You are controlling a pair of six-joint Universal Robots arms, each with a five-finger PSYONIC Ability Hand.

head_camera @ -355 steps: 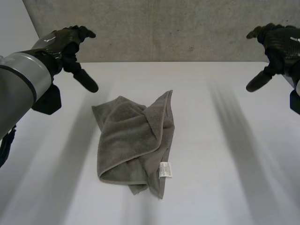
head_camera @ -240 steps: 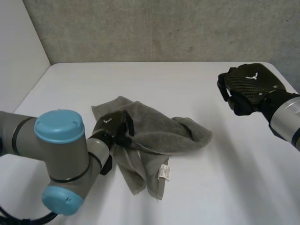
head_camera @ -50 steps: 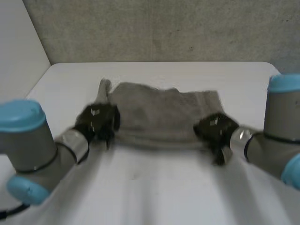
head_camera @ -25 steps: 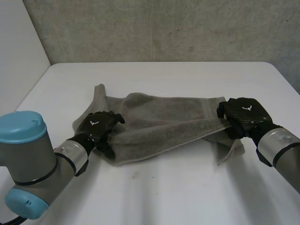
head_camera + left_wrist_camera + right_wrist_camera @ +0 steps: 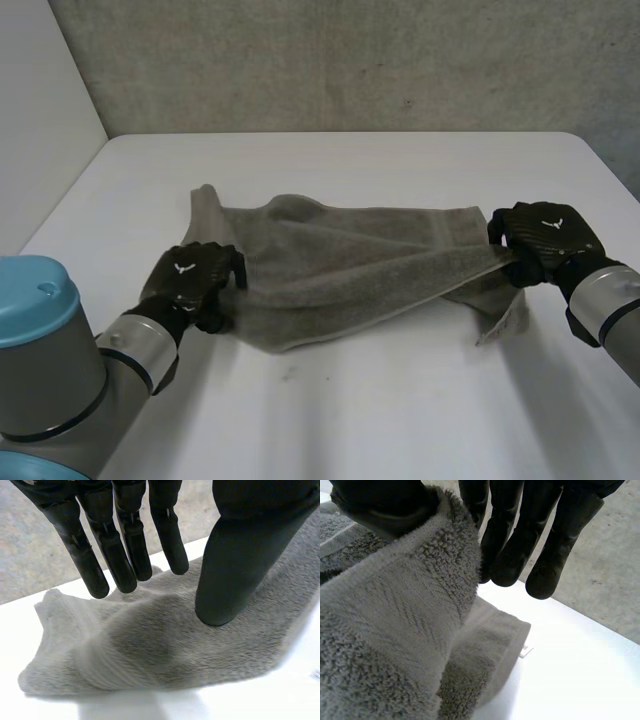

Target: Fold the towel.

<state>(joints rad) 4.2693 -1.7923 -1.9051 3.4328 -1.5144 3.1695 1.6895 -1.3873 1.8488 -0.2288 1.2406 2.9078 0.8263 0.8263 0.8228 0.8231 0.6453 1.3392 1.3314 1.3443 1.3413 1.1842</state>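
Observation:
The grey towel (image 5: 350, 270) lies stretched sideways across the white table (image 5: 330, 410), bunched into long folds. My left hand (image 5: 190, 283) is at its left end. In the left wrist view the fingers (image 5: 120, 555) are straight and spread above the towel (image 5: 150, 650), and the thumb rests on the cloth without pinching it. My right hand (image 5: 543, 240) holds the towel's right end a little off the table. In the right wrist view the thumb and fingers (image 5: 520, 540) pinch the thick folded edge of the towel (image 5: 385, 630). A corner hangs loose below that hand.
A grey concrete wall (image 5: 350, 60) stands behind the table's far edge, and a white wall (image 5: 40, 100) is at the left. A small white label (image 5: 524, 651) sticks out from the towel's back right corner. Bare tabletop lies in front of the towel.
My left hand has come down onto the towel's left end. The right hand has pulled its end further right, which stretches the towel longer and flatter.

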